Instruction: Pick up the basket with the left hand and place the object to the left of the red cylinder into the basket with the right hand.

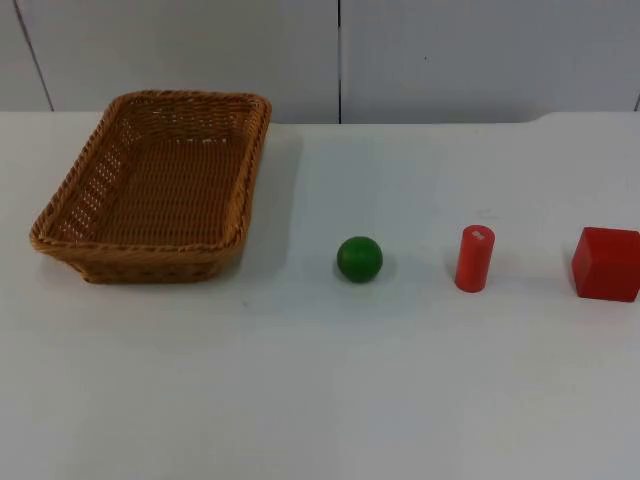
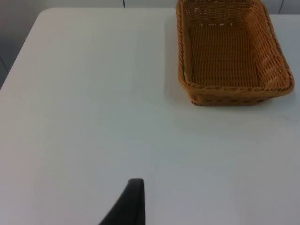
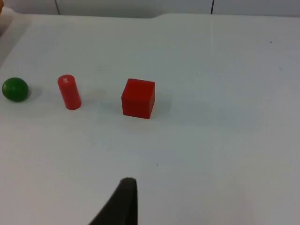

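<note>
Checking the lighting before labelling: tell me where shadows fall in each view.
Top view: the basket casts a soft shadow to its right; the green ball and red cylinder cast faint ones. Left wrist view: shadow hugs the basket's base. Right wrist view: the red cube shades the table faintly.

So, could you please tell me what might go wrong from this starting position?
1. The green ball is round and lies free on the table; a slightly off-centre pinch by the right end effector could send it rolling.
2. The upright red cylinder stands close beside the ball and might be tipped on the approach.
3. The basket has sloped woven walls, so the left end effector may slip on the rim.
</note>
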Available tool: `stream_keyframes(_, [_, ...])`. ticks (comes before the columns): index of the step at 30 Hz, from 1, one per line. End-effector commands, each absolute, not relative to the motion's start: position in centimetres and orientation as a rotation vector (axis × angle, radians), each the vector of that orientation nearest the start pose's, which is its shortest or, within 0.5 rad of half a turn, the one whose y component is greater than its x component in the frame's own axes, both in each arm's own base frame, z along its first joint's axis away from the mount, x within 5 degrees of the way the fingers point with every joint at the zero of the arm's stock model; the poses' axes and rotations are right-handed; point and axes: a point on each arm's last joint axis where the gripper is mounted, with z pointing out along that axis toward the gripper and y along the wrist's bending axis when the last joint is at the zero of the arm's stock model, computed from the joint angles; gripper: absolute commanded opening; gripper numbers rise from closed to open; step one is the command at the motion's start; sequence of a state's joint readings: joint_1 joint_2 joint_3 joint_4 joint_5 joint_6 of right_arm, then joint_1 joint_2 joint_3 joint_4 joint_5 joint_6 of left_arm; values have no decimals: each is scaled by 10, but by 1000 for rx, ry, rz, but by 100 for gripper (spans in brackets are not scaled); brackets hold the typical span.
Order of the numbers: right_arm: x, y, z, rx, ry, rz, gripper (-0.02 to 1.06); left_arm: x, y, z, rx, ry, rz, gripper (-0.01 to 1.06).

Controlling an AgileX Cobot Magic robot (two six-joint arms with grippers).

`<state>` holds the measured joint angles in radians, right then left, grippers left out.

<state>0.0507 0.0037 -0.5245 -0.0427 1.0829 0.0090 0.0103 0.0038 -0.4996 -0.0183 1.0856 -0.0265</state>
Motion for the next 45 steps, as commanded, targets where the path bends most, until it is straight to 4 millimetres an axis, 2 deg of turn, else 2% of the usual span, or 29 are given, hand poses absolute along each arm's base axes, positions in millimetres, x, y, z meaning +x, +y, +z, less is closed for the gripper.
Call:
stream_keyframes(1, [-8, -3, 290, -35, 2022, -11, 105, -5, -2, 279, -39, 2048, -44, 105])
stream_keyframes(4, [-1, -2, 300, -37, 2033, 4, 105, 2, -4, 286, -40, 2053, -63, 105])
stream_keyframes(8, [27, 2, 317, -38, 2066, 41, 105, 27, -5, 303, -48, 2070, -94, 105])
stream_keyframes(9, [27, 2, 317, -38, 2066, 41, 105, 27, -5, 303, -48, 2070, -94, 105])
stream_keyframes(13, [67, 3, 325, -40, 2131, 30, 105, 64, -6, 315, -64, 2171, -122, 105])
stream_keyframes(14, [78, 3, 324, -48, 2161, 25, 105, 74, -6, 317, -66, 2206, -120, 105])
stream_keyframes(15, [78, 3, 324, -48, 2161, 25, 105, 74, -6, 317, -66, 2206, -120, 105])
stream_keyframes(19, [120, 5, 316, -59, 2300, 19, 105, 112, -5, 318, -55, 2308, -104, 105])
stream_keyframes(20, [120, 5, 316, -59, 2300, 19, 105, 112, -5, 318, -55, 2308, -104, 105])
stream_keyframes(25, [160, 7, 291, -69, 2457, 14, 105, 147, -4, 303, -58, 2407, -99, 105])
stream_keyframes(30, [176, 8, 273, -72, 2577, 12, 105, 163, -4, 291, -65, 2477, -99, 105])
stream_keyframes(39, [177, 8, 271, -73, 2594, 12, 105, 178, -4, 282, -60, 2491, -97, 105])
stream_keyframes(43, [177, 8, 271, -72, 2591, 12, 105, 192, -3, 278, -37, 2509, -89, 105])
stream_keyframes(45, [178, 8, 271, -72, 2586, 12, 105, 209, -3, 277, -17, 2541, -87, 105])
